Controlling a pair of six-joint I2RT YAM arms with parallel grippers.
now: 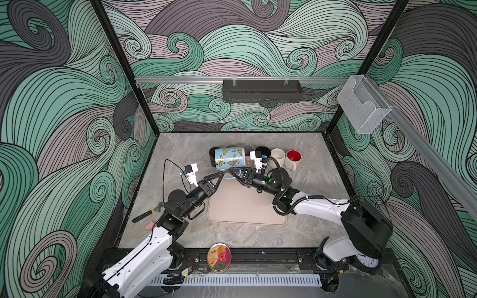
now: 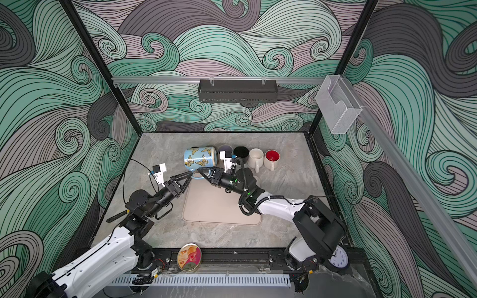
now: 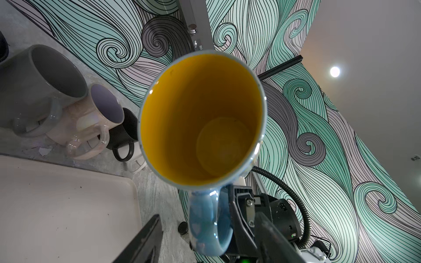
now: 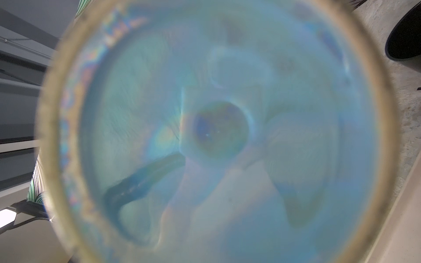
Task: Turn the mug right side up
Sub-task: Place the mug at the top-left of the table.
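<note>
Butterfly mug is held in the air on its side at the mat's 11 o'clock, mouth toward 9 o'clock. Right hand pinches its handle; left hand is spread around that handle. Roughly halfway: tipping upright and setting down remain.

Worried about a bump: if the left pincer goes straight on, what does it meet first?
Likely the glossy blue handle of the butterfly-printed ceramic mug, which the right pincer holds; depth unclear.

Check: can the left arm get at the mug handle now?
Likely yes. The handle sits between the open fingers of the left gripper in the left wrist view. The right gripper pinches that same handle, so room is tight.
</note>
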